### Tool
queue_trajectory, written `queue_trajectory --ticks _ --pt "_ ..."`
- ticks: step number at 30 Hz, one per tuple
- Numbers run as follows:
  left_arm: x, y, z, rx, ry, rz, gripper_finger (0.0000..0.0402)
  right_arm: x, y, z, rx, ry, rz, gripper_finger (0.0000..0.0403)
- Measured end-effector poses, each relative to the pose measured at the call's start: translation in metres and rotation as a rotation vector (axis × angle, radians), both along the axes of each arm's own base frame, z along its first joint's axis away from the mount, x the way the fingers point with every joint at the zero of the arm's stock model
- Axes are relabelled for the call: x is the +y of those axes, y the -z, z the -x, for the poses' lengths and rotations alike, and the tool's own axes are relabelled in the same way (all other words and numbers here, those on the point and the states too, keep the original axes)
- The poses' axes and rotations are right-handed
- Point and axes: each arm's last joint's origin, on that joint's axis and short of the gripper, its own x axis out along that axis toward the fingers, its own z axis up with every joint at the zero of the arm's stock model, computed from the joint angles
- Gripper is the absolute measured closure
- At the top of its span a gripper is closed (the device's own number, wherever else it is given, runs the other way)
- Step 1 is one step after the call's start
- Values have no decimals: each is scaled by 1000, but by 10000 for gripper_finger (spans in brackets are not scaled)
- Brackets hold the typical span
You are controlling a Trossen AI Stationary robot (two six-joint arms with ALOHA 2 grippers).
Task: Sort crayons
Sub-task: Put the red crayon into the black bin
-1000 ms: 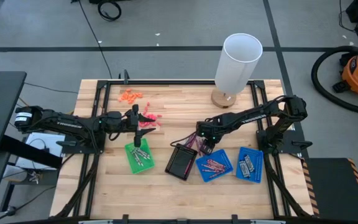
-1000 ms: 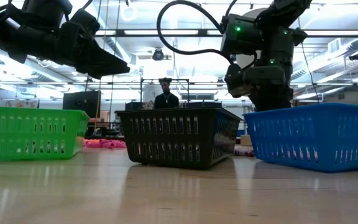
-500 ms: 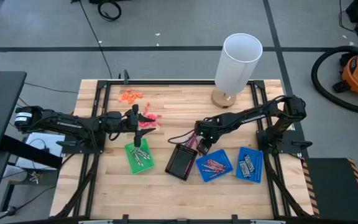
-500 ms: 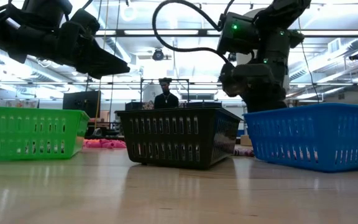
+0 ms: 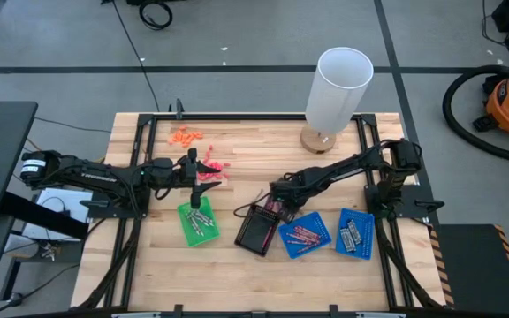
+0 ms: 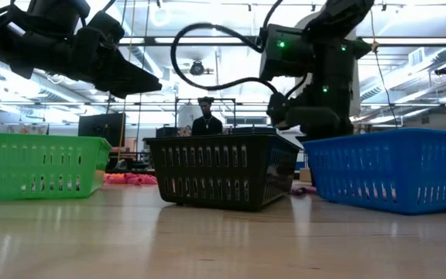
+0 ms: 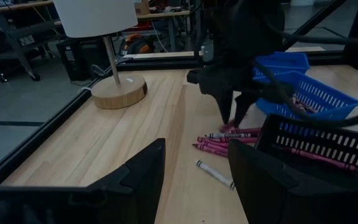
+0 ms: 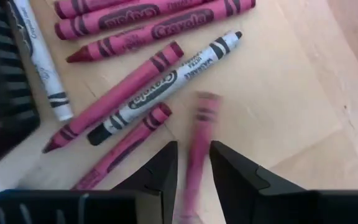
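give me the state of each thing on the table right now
left hand: open, holding nothing, over the green tray's far end
right hand: fingers around a blurred pink crayon
loose crayons: lying flat on the wood
green tray: upright, crayons inside
black tray: upright
blue trays: upright, crayons inside
lamp: standing

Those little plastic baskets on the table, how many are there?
4. In the view from above: a green basket at the left, a black basket in the middle, then two blue ones side by side at the right, the nearer blue basket and the far-right blue basket.
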Motion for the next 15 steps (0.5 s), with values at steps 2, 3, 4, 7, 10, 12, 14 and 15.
queue_trajectory --ticks 2,3,4,7,10,12,14,15 --pt "0 0 0 1 0 0 214 -1 0 0 11 -18 32 296" --pt "0 0 0 2 0 0 214 -1 0 1 16 -27 49 296" --pt "0 0 0 4 0 0 214 -2 0 1 20 -33 61 296" --pt "0 1 0 8 1 1 214 -2 0 1 20 -61 61 305" --pt "0 1 0 7 0 0 214 -2 1 0 18 -68 54 326" --pt "0 1 0 8 0 1 214 -2 3 0 21 -71 53 344" --pt "0 1 0 7 0 1 214 -2 3 0 23 -79 53 361" --pt "0 1 0 7 0 1 214 -2 3 0 23 -86 52 368"
